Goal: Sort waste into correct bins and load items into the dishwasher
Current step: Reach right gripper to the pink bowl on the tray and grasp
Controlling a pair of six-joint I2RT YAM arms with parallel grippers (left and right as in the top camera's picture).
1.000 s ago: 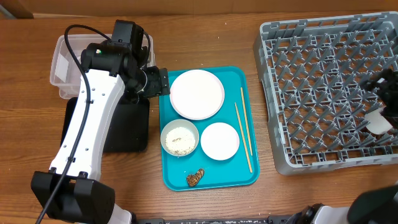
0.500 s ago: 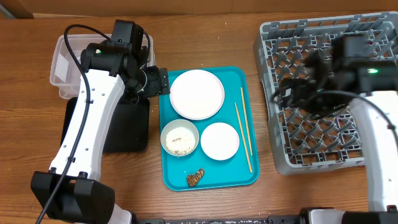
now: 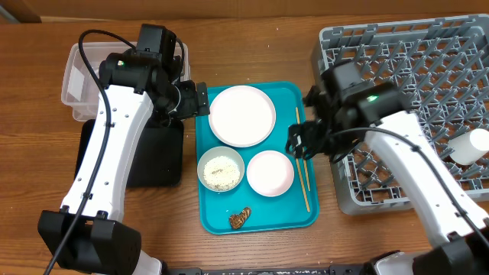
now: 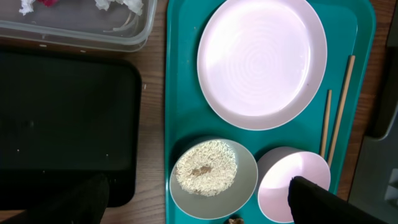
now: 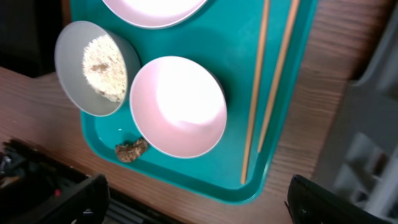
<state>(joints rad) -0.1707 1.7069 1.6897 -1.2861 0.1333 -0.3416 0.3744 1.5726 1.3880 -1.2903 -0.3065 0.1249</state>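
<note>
On the teal tray [image 3: 256, 221] lie a flat plate [image 3: 241, 114], a bowl of rice grains [image 3: 221, 170], an empty pale-pink bowl [image 3: 270, 173], two chopsticks [image 3: 302, 168] and a brown lump [image 3: 240, 218]. My left gripper [image 3: 197, 99] hangs open at the tray's left edge, beside the flat plate, holding nothing. My right gripper [image 3: 300, 142] is open over the chopsticks [image 5: 267, 81] and the empty bowl [image 5: 177, 106], also holding nothing. White napkin scraps [image 4: 118, 5] lie in the clear tub [image 3: 76, 76]. The black tray [image 3: 157, 156] lies beside it.
The grey dish rack [image 3: 428, 84] fills the right side, with a white dish [image 3: 467, 145] lying in it near its right edge. The left arm runs from the table's front-left corner up across the black tray. Bare wood borders the teal tray at front.
My right arm has swung left from the rack's far side to the teal tray's right edge, leaving the white dish in the rack. The left arm has stayed put.
</note>
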